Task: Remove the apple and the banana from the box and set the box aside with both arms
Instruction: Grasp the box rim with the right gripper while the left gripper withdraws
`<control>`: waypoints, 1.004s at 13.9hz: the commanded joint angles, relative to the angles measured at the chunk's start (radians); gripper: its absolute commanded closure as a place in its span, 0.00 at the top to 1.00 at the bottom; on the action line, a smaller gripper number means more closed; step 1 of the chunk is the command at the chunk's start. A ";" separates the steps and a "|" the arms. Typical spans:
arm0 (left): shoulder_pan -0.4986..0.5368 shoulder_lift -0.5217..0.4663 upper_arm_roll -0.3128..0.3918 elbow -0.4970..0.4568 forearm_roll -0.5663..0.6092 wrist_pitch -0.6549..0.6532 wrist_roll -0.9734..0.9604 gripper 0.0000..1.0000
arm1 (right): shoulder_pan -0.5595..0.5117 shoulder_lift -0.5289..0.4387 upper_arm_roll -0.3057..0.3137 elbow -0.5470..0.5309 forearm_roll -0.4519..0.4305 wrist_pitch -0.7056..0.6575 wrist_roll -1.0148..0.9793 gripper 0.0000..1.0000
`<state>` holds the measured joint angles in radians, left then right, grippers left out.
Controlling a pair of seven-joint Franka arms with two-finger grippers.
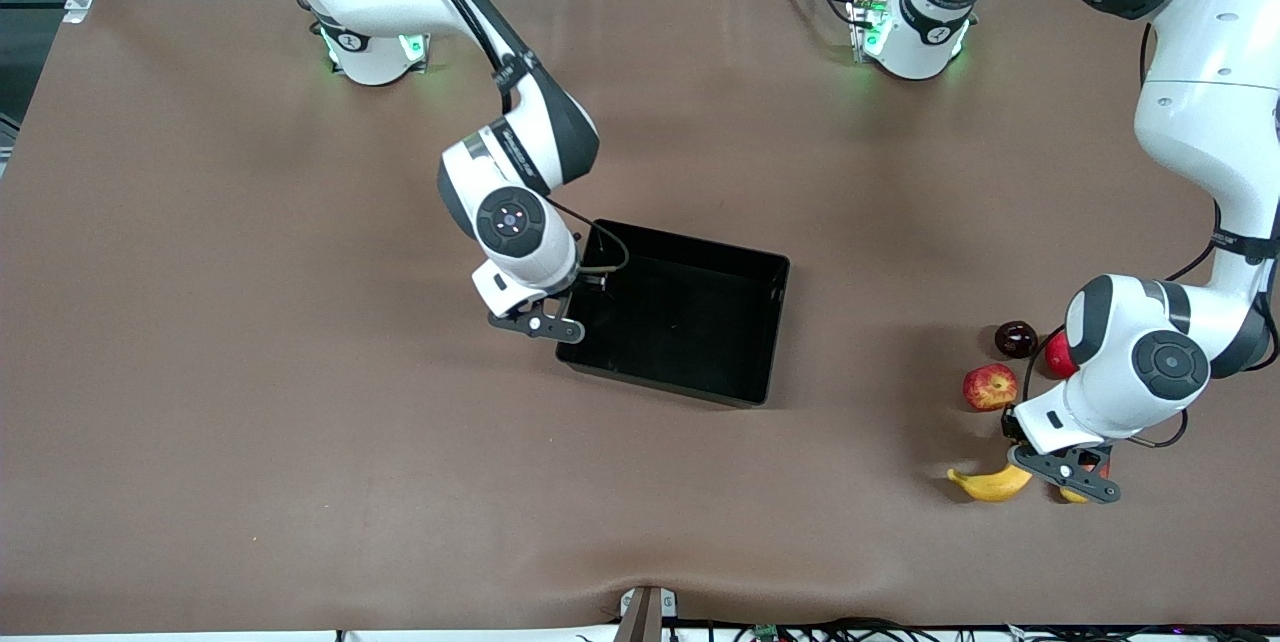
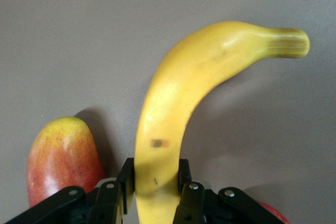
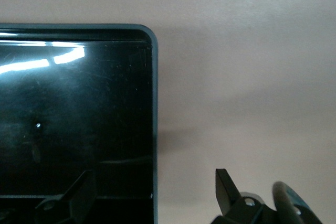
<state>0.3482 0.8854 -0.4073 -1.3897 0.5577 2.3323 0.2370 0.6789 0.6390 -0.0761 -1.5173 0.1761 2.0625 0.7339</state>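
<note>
The black box (image 1: pixel 776 322) stands at mid-table. My right gripper (image 1: pixel 575 302) is open at the box's wall toward the right arm's end. In the right wrist view the gripper (image 3: pixel 153 188) straddles the rim (image 3: pixel 153 103), one finger inside and one outside. My left gripper (image 1: pixel 1052 478) is low at the table toward the left arm's end, shut on the banana (image 1: pixel 990 484). In the left wrist view its fingers (image 2: pixel 125 182) pinch the banana (image 2: pixel 173 103) near one end. The apple (image 1: pixel 990 387) lies on the table just farther from the front camera than the banana.
A dark plum (image 1: pixel 1016 338) and a plain red fruit (image 1: pixel 1058 358) lie beside the apple, partly under the left arm. A red-and-yellow mango (image 2: pixel 60 158) lies right beside the left gripper. Brown table stretches between the box and the fruits.
</note>
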 commanded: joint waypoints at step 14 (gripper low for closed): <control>0.011 -0.380 -0.044 0.023 -0.294 -0.419 -0.082 1.00 | -0.093 -0.045 -0.011 0.017 0.008 -0.028 -0.068 0.00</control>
<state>0.3511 0.6158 -0.4604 -1.3295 0.3109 1.9908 0.2039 0.6541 0.6656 -0.0980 -1.4909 0.1753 2.0912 0.7185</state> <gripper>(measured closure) 0.000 0.943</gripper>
